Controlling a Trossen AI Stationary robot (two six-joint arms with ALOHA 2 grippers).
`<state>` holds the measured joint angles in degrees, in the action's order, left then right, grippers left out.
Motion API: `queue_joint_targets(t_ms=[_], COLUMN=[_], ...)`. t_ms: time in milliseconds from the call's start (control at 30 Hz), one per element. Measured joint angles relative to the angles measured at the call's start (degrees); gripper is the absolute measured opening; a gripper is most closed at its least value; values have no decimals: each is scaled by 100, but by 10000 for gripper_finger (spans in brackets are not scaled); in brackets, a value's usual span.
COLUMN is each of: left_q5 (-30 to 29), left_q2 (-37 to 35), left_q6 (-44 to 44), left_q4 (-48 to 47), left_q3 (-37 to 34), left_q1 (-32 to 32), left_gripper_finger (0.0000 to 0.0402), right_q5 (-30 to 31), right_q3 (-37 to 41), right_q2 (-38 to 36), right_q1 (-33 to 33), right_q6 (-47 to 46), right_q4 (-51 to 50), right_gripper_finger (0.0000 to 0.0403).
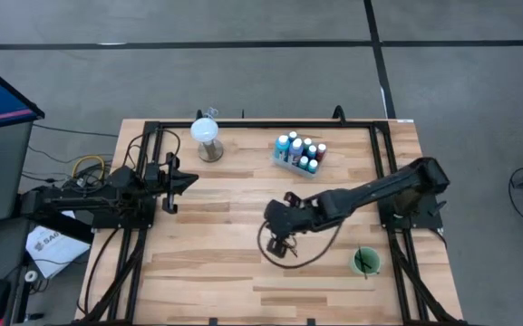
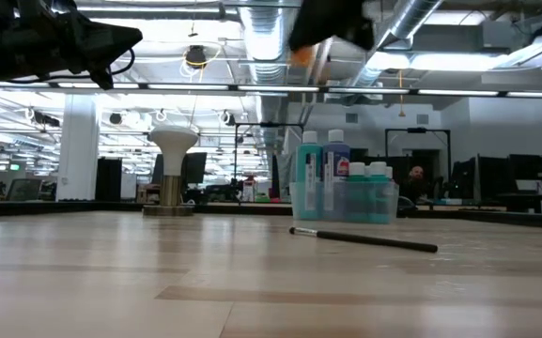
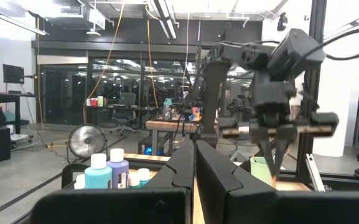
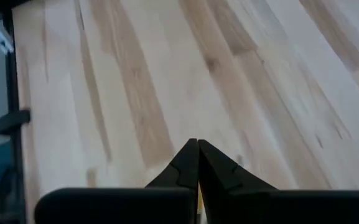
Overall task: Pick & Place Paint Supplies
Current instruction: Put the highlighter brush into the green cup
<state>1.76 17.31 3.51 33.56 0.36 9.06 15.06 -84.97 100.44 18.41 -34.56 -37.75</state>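
Observation:
My right gripper (image 1: 279,244) hangs above the table's middle, fingers pointing down, shut on nothing. A dark-handled paintbrush (image 2: 364,240) lies flat on the table below it. White-capped paint bottles (image 1: 299,154), blue, teal and dark red, stand in a clear tray near the far edge. A green cup (image 1: 365,262) with dark brush handles in it stands near the right edge. My left gripper (image 1: 191,181) waits shut over the table's left side, touching nothing. My right gripper holds nothing between its two fingers (image 3: 282,140), pointing down. The fingers are above the table, not on the handle. The brush is not lifted and lies flat on the table.
A white globe on a round base (image 1: 208,136) stands near the far edge, left of the bottles. A dark cable (image 1: 320,254) loops below the right arm. Black frame rails (image 1: 139,235) run along both sides of the wooden table (image 1: 216,263).

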Motion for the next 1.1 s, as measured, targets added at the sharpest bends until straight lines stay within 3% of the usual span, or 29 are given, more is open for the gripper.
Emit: queue_joint_targets(t_ms=[567,900,1100], left_q5=[0,-1,0], left_q2=[0,-1,-1], left_q6=[0,-2,0], left_q4=[0,0,-2], left_q3=[1,1,1], left_q1=[0,0,0], left_gripper_finger=[2,2,2], right_q5=[1820,1951,1956], right_q3=[-4,-4,-4], right_q2=[-1690,-2799,-3088], right_q1=[1413,1892,2339], right_q6=[-2375,-3627,-4595], right_q4=[-2848,-4275,-4981], right_gripper_finger=[0,0,0])
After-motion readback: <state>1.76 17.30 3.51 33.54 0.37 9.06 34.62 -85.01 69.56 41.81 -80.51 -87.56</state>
